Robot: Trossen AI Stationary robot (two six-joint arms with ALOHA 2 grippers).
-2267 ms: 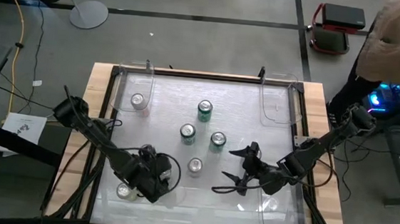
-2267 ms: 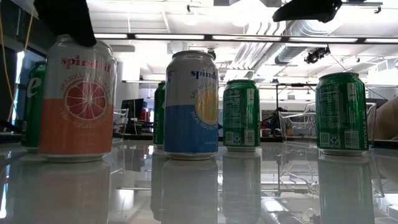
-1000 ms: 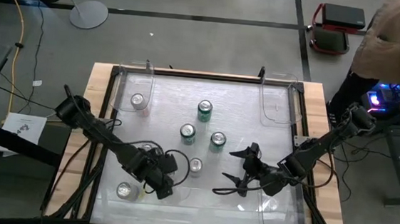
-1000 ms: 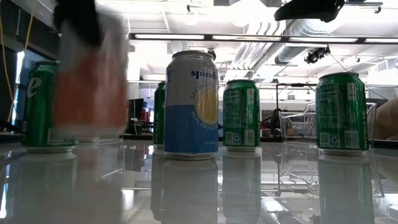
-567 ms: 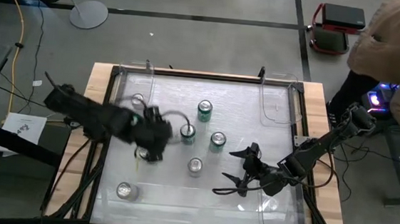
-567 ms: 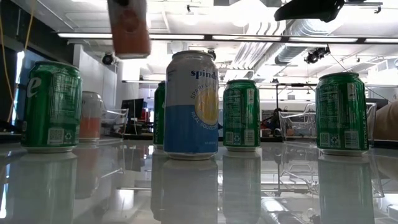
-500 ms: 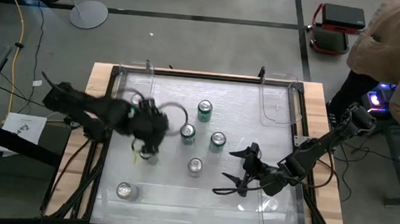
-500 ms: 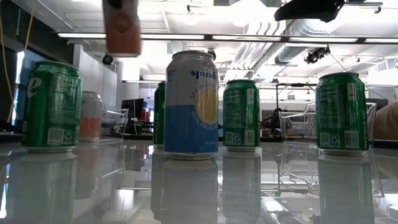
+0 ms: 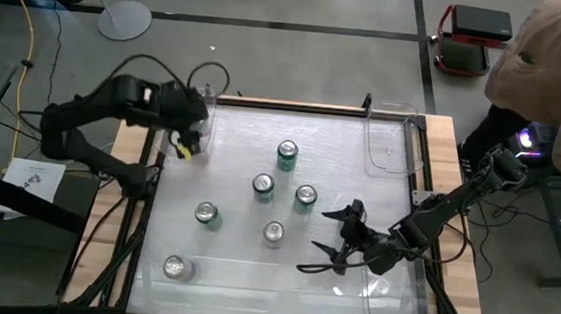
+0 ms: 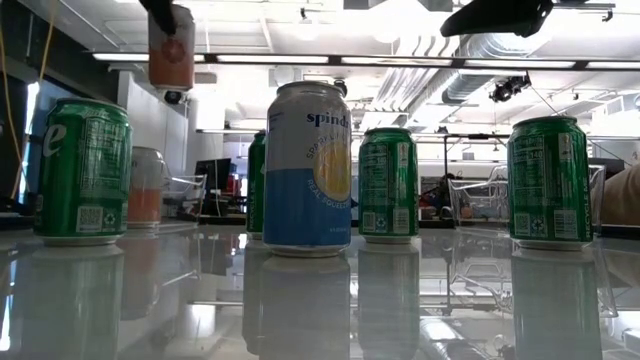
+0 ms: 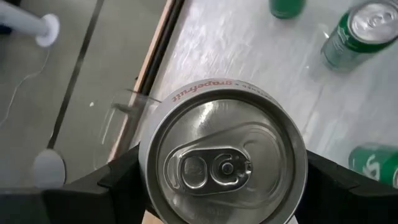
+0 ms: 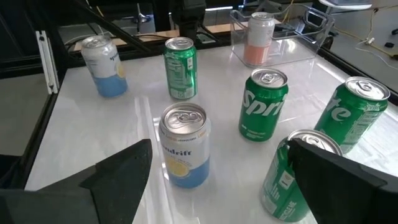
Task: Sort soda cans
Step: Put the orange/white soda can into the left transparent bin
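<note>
My left gripper (image 9: 186, 136) holds an orange-and-white grapefruit soda can (image 10: 170, 46) high over the clear bin (image 9: 208, 99) at the table's far left corner; a pink can (image 12: 258, 38) stands in that bin. Several soda cans stand upright on the table: green ones (image 9: 288, 156) (image 9: 263, 186) (image 9: 305, 196) (image 9: 206, 214), a blue-and-silver one (image 9: 273, 234) and a silver-topped one (image 9: 177, 267) near the left front. My right gripper (image 9: 330, 243) hovers open right of the middle, nothing between its fingers. My left gripper pinches the grapefruit can by its side wall just under the top rim (image 11: 146, 163), one finger (image 11: 118, 183) on either side. The fingers come from above, slanting down. The can hangs upright below them, lifted well clear of the table.
Another clear bin (image 9: 390, 144) stands at the far right corner. A person in a tan jacket (image 9: 558, 69) bends over beside the table's right side. Cables and a stand base (image 9: 125, 20) lie on the floor beyond the far edge.
My left gripper has lifted the grapefruit can off the table near the front left, risen, and swung it toward the far left corner, turning as it went. The can now hangs over the far left bin. The other cans have stayed put.
</note>
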